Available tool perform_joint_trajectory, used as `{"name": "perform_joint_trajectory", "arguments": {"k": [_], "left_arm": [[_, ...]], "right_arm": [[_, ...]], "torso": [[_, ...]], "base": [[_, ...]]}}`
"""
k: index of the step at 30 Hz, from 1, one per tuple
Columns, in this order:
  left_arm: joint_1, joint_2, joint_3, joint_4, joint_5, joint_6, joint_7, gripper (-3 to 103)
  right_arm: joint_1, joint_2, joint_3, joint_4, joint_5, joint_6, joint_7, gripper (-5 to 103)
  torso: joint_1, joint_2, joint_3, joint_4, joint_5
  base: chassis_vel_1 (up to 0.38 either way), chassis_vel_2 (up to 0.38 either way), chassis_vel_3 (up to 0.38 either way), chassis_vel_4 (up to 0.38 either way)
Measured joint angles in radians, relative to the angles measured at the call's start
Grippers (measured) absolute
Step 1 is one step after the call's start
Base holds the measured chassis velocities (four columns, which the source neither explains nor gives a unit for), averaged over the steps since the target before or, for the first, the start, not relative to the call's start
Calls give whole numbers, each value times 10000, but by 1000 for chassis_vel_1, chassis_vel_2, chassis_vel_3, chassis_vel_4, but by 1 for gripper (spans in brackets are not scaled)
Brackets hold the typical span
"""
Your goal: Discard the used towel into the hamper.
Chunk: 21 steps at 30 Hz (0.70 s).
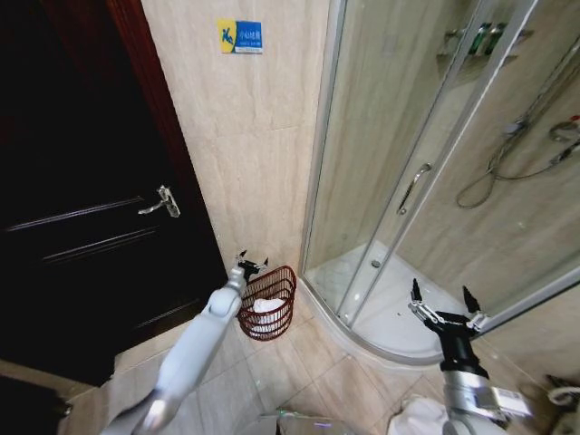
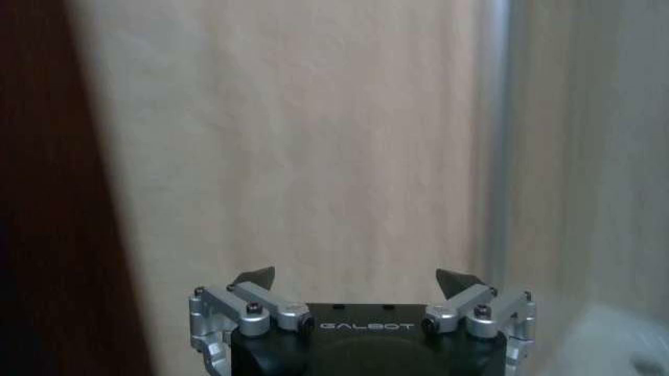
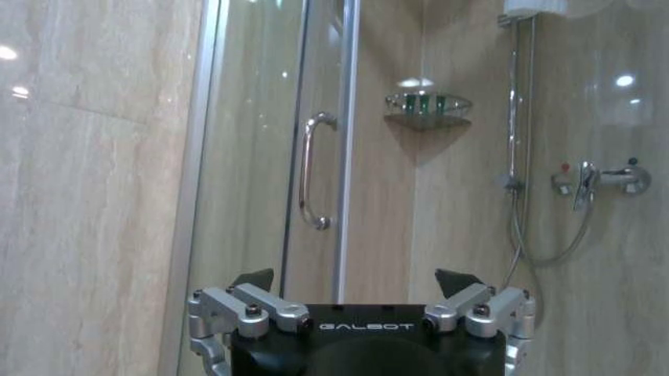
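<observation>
Bathroom corner, tiled floor (image 1: pixel 272 372). The hamper (image 1: pixel 269 304), a reddish-brown wire-weave basket with a rimmed top, stands on the floor against the beige tiled wall (image 1: pixel 245 136), between the dark door (image 1: pixel 82 208) and the curved base of the shower enclosure (image 1: pixel 399 299). Something white, the towel (image 1: pixel 264 308), lies inside the hamper, low in the basket. The left arm reaches forward and down toward that corner; the left tool (image 1: pixel 250 265) sits just above the hamper's rim on the door side, apart from the towel. In the left wrist view the left tool (image 2: pixel 356 278) has its two dark tips spread wide with nothing between them, facing the plain wall and the edge of the door. The right arm stands upright at the lower right of the head view, well apart from the hamper, in front of the shower tray. The right tool (image 1: pixel 443 299) points up, its tips spread and empty. In the right wrist view the right tool (image 3: pixel 356 280) is likewise wide open, facing the glass shower door with its chrome handle (image 3: pixel 309 168), a corner shelf (image 3: pixel 427 106) holding green bottles, and the shower mixer (image 3: pixel 596 180) with its hose. A small blue sign (image 1: pixel 240 36) is fixed high on the wall above the hamper.
</observation>
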Motion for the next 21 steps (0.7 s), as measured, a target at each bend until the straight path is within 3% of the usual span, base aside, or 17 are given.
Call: {"name": "perform_joint_trajectory", "arguments": {"k": [3, 7, 10, 12, 15, 21], "left_arm": [[1212, -60, -914, -1096, -212, -192, -89, 100], [1860, -59, -1509, -1837, -284, -318, -113, 100], [2923, -105, -2562, -3281, -531, -375, -43, 100], [3157, -137, -2831, -3652, -678, -368, 0, 100], [3678, -125, -3502, -4587, -1178, 39, 238, 100], [3988, 100, -3960, -5084, -1407, 581, 550, 100]], "right_arm": [[-128, 0, -13, -75, -98, 5, -72, 100], [-268, 0, -24, -54, -86, 23, -144, 100], [-357, 0, -58, -20, -43, 33, -229, 100], [-337, 0, -66, -16, -52, 28, -285, 100], [-263, 0, -178, 156, -187, -144, -379, 100], [-149, 0, -311, 534, -446, -485, -394, 100]], "torso": [[1, -1, 1, 2, -2], [0, 0, 0, 0, -2], [-1, 0, 0, 2, -1], [-1, 0, 0, 3, -1], [0, 0, 1, 0, -1], [0, 0, 1, 2, -2]], "base": [[0, 0, 0, 0], [0, 0, 0, 0], [0, 0, 0, 0], [0, 0, 0, 0], [0, 0, 0, 0], [0, 0, 0, 0]]}}
